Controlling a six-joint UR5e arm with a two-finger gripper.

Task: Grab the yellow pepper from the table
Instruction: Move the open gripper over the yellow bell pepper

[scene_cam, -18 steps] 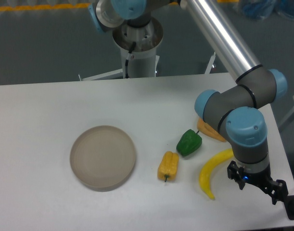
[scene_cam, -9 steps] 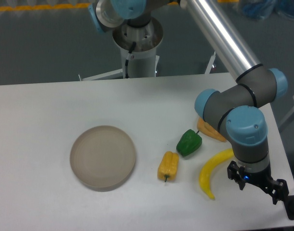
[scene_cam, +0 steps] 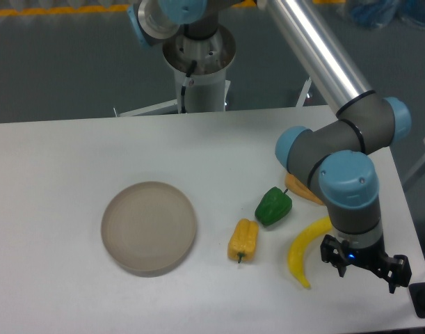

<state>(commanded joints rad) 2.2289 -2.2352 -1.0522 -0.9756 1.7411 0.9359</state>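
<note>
White and broad, the table (scene_cam: 73, 153) fills the fixed camera's only view, with grey floor and my arm's base behind it. The yellow pepper (scene_cam: 243, 239) lies on its side near the middle of the near half, stem toward the front edge, free all round. Just beyond it sits a green pepper (scene_cam: 273, 205), apart from it, and to the left a shallow round dish (scene_cam: 149, 226) stands well clear. A banana (scene_cam: 306, 247) curves between the yellow pepper and my gripper (scene_cam: 365, 264), and an orange wedge (scene_cam: 304, 188) peeks from behind my wrist.

I hang well up by the table's right edge, beside the banana, touching nothing. My fingers carry nothing; they are spread wide. I judge the reach is barely begun: I must cross over the banana and come down on the yellow pepper without nudging the green one.
</note>
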